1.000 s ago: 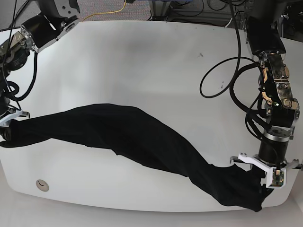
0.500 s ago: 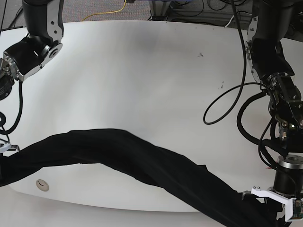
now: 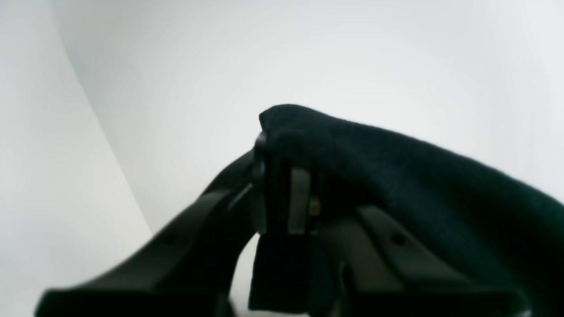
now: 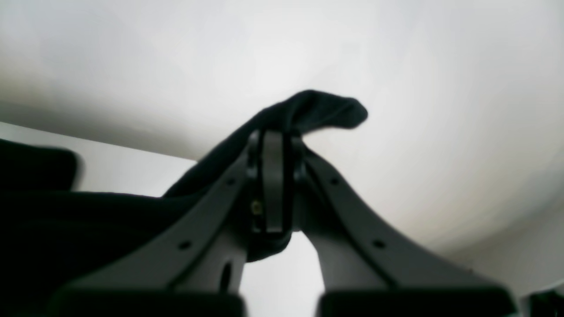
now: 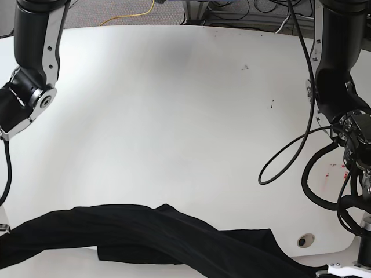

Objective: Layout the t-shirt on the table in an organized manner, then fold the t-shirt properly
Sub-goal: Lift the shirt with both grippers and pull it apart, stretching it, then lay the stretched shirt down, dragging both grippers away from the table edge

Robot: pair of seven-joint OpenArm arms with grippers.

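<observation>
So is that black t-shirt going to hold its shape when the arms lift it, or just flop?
Probably flop. The t-shirt sags in a rumpled band between the arms rather than lying flat. It likely grips easily: the left end effector and right end effector each pinch a bunched fold. It seems light.

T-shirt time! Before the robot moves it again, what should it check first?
1. Left gripper pinching the t-shirt: ok.
2. Right gripper pinching the t-shirt: ok.
3. T-shirt spread flat: not ok, it hangs as a twisted band along the near edge.
4. Table has bare room for laying out: ok.
5. Print side facing up: cannot tell.
</observation>
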